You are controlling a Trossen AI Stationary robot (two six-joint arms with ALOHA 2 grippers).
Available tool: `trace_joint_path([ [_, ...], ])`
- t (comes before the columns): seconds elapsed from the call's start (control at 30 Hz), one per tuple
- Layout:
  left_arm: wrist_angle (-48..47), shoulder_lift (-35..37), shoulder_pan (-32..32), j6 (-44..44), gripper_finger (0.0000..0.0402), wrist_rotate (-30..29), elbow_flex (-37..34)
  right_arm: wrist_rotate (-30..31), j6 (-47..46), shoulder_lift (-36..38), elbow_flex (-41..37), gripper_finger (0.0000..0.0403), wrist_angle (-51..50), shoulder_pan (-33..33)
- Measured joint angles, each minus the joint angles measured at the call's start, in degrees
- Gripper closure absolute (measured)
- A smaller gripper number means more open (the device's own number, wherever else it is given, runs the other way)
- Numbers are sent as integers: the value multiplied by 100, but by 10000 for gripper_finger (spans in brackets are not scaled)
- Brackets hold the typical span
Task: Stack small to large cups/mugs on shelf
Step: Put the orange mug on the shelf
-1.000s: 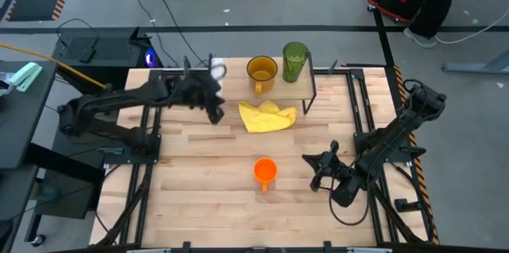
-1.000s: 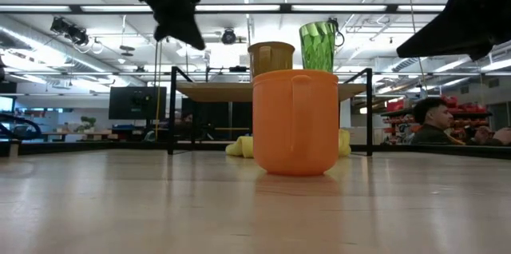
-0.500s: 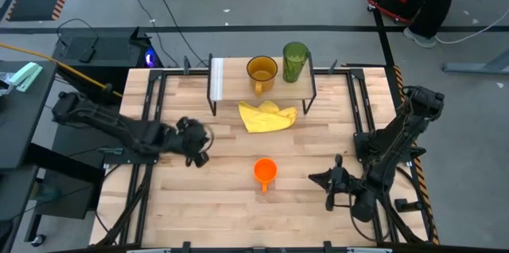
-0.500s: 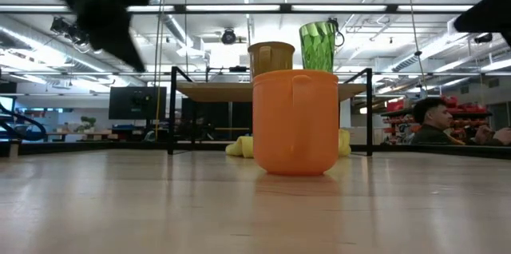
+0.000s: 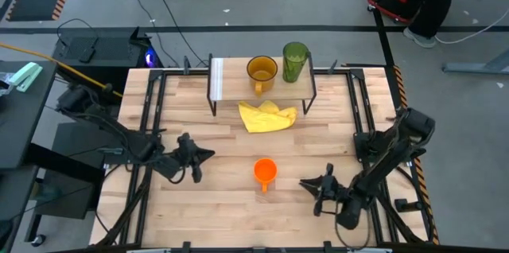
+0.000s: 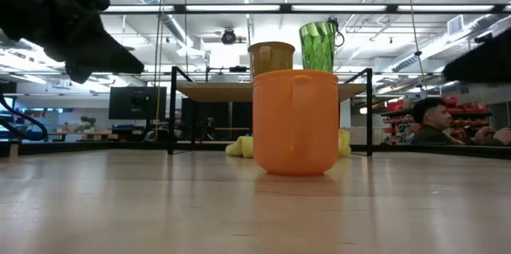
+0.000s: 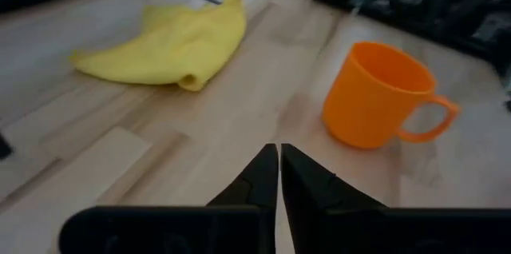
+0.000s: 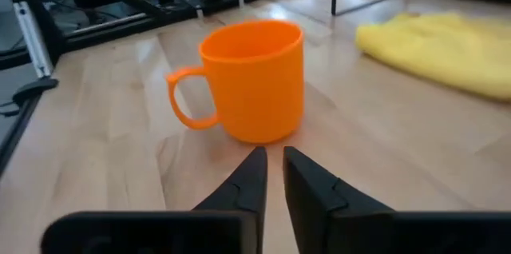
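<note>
The small orange mug [image 5: 265,171] stands upright on the slatted tabletop; in the low view its handle [image 6: 300,122] faces the camera. The amber mug [image 5: 262,71] and the green tumbler [image 5: 295,60] stand side by side on the shelf [image 5: 216,78] at the far edge. My left gripper [image 5: 207,156] hovers left of the orange mug [image 7: 375,94], pointing at it, fingers shut. My right gripper [image 5: 307,184] hovers right of the mug [image 8: 255,78], pointing at it, with a narrow gap between its fingers. Neither touches anything.
A crumpled yellow cloth [image 5: 268,115] lies on the table just in front of the shelf, between it and the orange mug. Black metal frames run along the table's left and right sides. A person [image 6: 431,122] sits in the room beyond the table.
My left gripper has swung from the shelf's left end down and toward the table's near left, and now points at the orange mug from the left. My right gripper has sunk and moved a little toward the near edge. The mugs, tumbler and cloth have stayed put.
</note>
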State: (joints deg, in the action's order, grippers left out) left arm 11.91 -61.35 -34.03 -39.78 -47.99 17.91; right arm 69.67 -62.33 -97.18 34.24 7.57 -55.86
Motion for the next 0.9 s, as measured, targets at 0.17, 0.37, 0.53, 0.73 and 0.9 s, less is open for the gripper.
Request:
trace_joint_path([
  [0.17,684,-173,-174,59,385,-208,-354,-116,732,-697,0,325,1434,255],
  [0.37,979,-457,-219,177,385,-327,-363,-821,1912,-919,4,309,2824,601],
  [0.53,1760,-821,-217,656,377,-349,-362,-1282,2797,-1167,305,309,3134,885],
  [0.73,2165,-995,-217,939,384,-345,-359,-1512,3422,-1385,684,311,3140,1110],
  [0.9,2166,-995,-217,941,389,-345,-359,-1903,3371,-1553,697,311,3270,1397],
])
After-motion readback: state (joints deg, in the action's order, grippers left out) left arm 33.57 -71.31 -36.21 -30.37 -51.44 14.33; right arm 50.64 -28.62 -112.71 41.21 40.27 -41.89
